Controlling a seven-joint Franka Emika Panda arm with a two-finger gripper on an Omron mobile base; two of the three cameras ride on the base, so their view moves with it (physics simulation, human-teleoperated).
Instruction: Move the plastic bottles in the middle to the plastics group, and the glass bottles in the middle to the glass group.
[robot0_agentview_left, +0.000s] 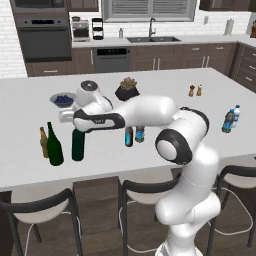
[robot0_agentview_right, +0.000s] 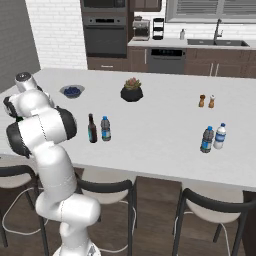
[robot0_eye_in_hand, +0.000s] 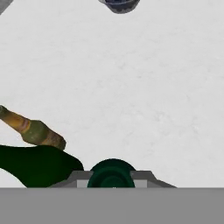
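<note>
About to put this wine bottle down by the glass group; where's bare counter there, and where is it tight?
Tight: the held wine bottle stands just beside the green wine bottle and amber bottle. Free: the counter between it and the two middle bottles, and towards the blue bowl.

My gripper (robot0_agentview_left: 77, 131) is clamped on the dark green wine bottle (robot0_agentview_left: 77, 145) near the island counter's (robot0_agentview_left: 165, 160) front left. Just beside it on the left stand the other green wine bottle (robot0_agentview_left: 54, 146) and the stubby amber bottle (robot0_agentview_left: 44, 142), leaving only a narrow gap there. Toward the counter's middle, the short dark bottle (robot0_agentview_left: 129, 136) and a small plastic water bottle (robot0_agentview_left: 140, 134) stand together, with open white counter between them and me. Further back, the blueberry bowl (robot0_agentview_left: 63, 100) and potted succulent (robot0_agentview_left: 127, 89) block the way. The right end holds two water bottles (robot0_agentview_left: 230, 119) near the edge.
</note>
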